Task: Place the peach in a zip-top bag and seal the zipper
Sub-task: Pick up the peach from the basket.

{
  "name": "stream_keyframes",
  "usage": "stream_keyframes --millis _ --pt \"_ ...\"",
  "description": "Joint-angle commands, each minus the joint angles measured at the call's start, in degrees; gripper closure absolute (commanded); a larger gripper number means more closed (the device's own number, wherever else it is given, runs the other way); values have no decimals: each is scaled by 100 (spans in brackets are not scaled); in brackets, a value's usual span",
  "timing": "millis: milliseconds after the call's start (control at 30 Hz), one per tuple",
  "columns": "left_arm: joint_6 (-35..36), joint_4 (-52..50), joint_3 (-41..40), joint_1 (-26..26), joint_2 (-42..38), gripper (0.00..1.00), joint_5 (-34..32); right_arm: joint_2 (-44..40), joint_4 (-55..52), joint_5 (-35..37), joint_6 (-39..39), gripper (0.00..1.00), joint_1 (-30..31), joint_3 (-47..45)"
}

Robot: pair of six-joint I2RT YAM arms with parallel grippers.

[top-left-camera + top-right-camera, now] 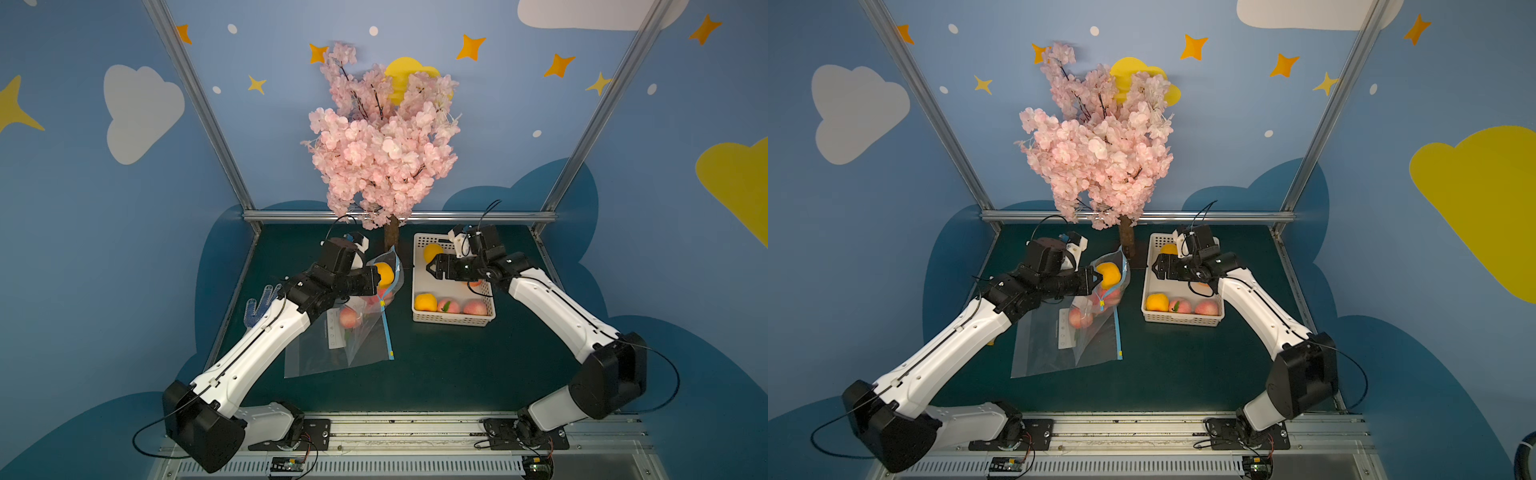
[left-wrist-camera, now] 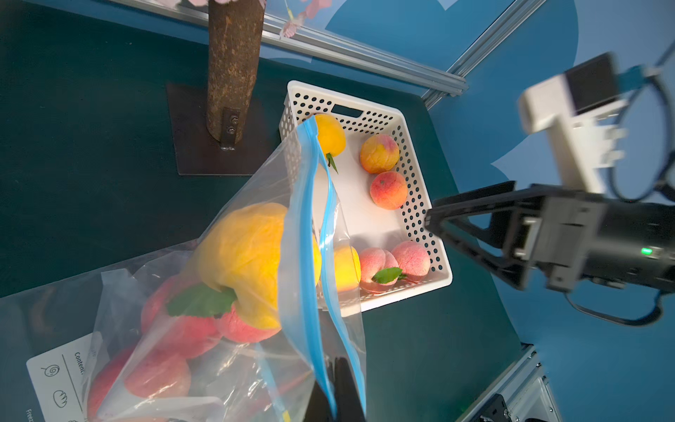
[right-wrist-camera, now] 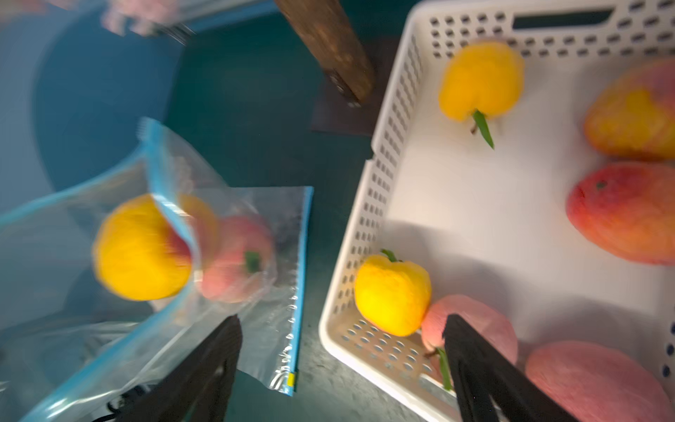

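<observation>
Dark green tabletop (image 1: pixel 436 374), cloud-painted blue walls (image 1: pixel 83 216)

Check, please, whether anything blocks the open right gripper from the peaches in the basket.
Nothing visible does. The right gripper hangs open over one edge of the basket, and the peaches lie uncovered inside. The zip-top bag, held by the left gripper, is apart.

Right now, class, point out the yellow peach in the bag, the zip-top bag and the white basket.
yellow peach (image 2: pixel 248 255): left wrist view, its middle.
zip-top bag (image 2: pixel 306 226): left wrist view, blue zipper strip.
white basket (image 1: pixel 453 319): in a top view, near wall.
</observation>
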Motion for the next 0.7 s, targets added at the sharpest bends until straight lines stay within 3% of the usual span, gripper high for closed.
stream_keyframes --millis 0,233,667 --pt "166 -117 -71 29 -138 97 70 480 -1391 394 -396 12 32 445" --pt "161 -63 -128 29 -172 97 81 1260 -1934 174 -920 14 273 824" --pt "149 -81 -110 38 -230 97 116 1983 -1897 118 -1037 18 420 1216"
